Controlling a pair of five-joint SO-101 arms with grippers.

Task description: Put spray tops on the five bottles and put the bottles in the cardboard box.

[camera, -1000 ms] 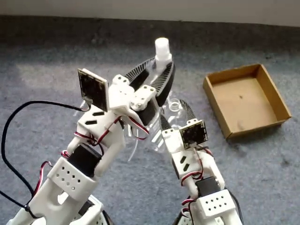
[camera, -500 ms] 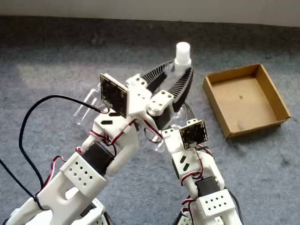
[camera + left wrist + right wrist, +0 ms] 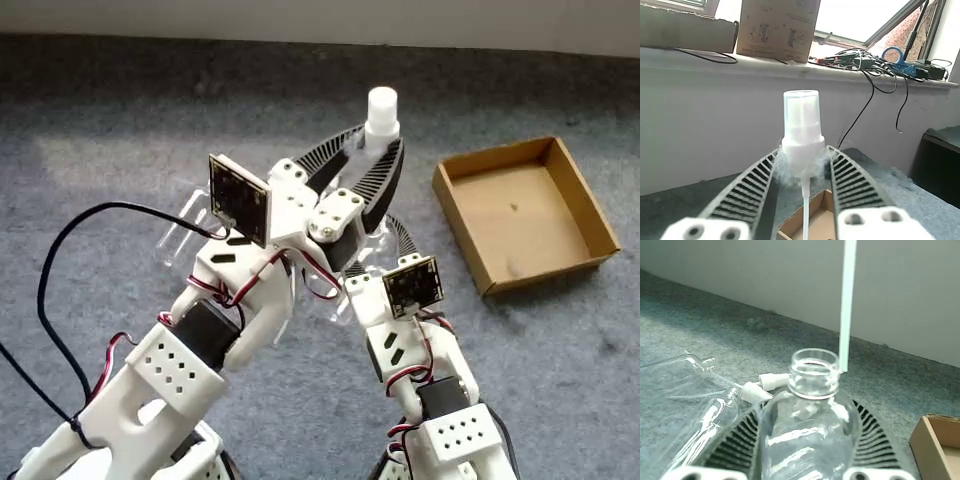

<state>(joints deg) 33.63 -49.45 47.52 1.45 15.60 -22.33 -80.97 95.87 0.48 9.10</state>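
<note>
Shifted a little away from box point(image 3: 520, 215) since 0.5 s ago: left gripper point(image 3: 803, 157), fingers clamped on spray top point(image 3: 801, 125), held high. Right gripper point(image 3: 805, 437) beneath, fingers closed around upright open-necked bottle point(image 3: 812, 405). Top's tube point(image 3: 846, 305) hangs down, tip at neck rim. 2 spare bottles point(image 3: 677, 371) lie on carpet point(image 3: 120, 120).
</note>
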